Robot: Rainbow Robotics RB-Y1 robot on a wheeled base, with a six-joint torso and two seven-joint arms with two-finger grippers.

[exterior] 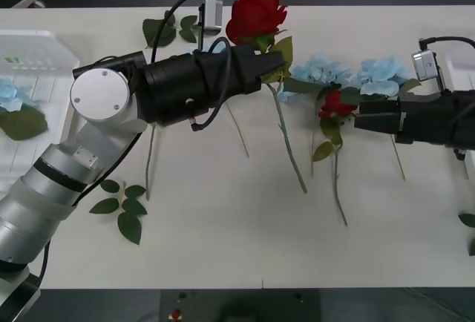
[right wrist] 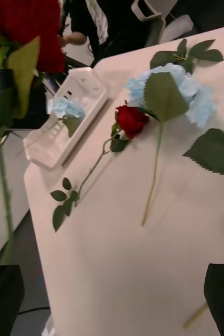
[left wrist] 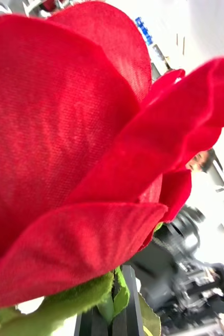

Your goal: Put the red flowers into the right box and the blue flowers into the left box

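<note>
My left gripper point(exterior: 271, 66) is shut on a red flower point(exterior: 256, 12) just under its bloom and holds it above the table, the stem hanging down. In the left wrist view the bloom point(left wrist: 75, 157) looms over the closed fingers point(left wrist: 123, 315). A smaller red flower point(exterior: 338, 104) lies between two blue flowers point(exterior: 320, 70) point(exterior: 382, 75), and my right gripper point(exterior: 360, 122) hovers open right beside it. The right wrist view shows another rose point(right wrist: 131, 119) and a blue flower point(right wrist: 169, 89). The left box point(exterior: 41, 47) holds one blue flower point(exterior: 11, 93). Only the right box's edge point(exterior: 466, 77) is visible.
Loose green leaf sprigs lie at the front left point(exterior: 122, 207) and at the table's far edge point(exterior: 167, 29). Thin stems stretch across the middle of the table towards me. A bare strip of tabletop point(exterior: 245, 248) runs along the near edge.
</note>
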